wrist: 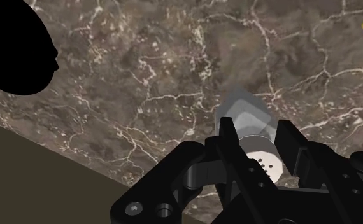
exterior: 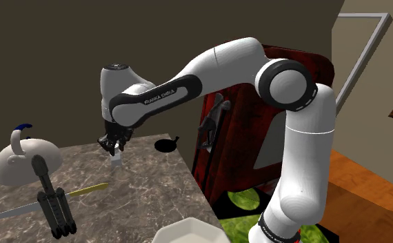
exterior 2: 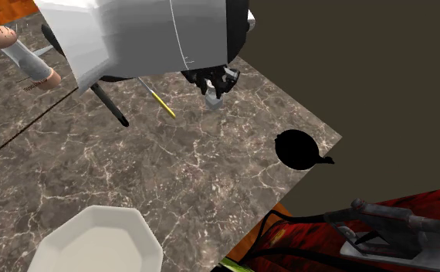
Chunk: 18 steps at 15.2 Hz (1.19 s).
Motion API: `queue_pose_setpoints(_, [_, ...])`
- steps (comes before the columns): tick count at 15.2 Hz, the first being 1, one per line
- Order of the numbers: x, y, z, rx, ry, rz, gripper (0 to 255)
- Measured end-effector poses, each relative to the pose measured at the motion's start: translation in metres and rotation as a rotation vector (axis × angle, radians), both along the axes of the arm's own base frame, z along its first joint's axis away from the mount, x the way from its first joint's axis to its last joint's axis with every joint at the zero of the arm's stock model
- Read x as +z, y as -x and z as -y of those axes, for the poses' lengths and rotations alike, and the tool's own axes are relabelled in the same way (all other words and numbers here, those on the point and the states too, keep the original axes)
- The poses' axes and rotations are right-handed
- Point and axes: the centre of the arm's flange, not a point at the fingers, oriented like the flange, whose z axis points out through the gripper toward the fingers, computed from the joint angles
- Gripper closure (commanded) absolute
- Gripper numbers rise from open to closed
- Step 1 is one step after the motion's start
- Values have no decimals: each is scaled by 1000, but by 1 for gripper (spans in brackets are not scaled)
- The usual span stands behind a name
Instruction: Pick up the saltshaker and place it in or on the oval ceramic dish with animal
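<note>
The saltshaker [wrist: 244, 113] is a small faceted clear body with a perforated metal cap. My gripper [wrist: 258, 139] is shut on it, one black finger on each side just below the cap. In the shoulder view the gripper [exterior: 114, 145] points down over the marble counter with the saltshaker [exterior: 117, 161] at its tips, at or just above the surface. The second exterior view has the gripper [exterior 2: 213, 80] and saltshaker [exterior 2: 214, 98] near the counter's far side. A white rounded dish [exterior: 19, 164] with a small blue-topped figure sits at the shoulder view's left.
A flat black pan-shaped thing [exterior: 166, 145] [exterior 2: 297, 148] lies near the counter's edge. A yellow-handled knife [exterior: 88, 188] and a black tool [exterior: 52, 200] lie near the dish. A white octagonal bowl [exterior 2: 95, 239] stands at the counter's front. Dark red furniture [exterior: 243, 131] stands beside the counter.
</note>
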Motion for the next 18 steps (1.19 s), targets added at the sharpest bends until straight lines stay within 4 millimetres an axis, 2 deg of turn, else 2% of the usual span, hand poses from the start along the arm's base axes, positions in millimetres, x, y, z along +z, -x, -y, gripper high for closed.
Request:
queue_pose_setpoints(16, [82, -1, 1, 0, 0, 0, 255])
queue_pose_setpoints(18, [85, 3, 15, 0, 0, 0, 255])
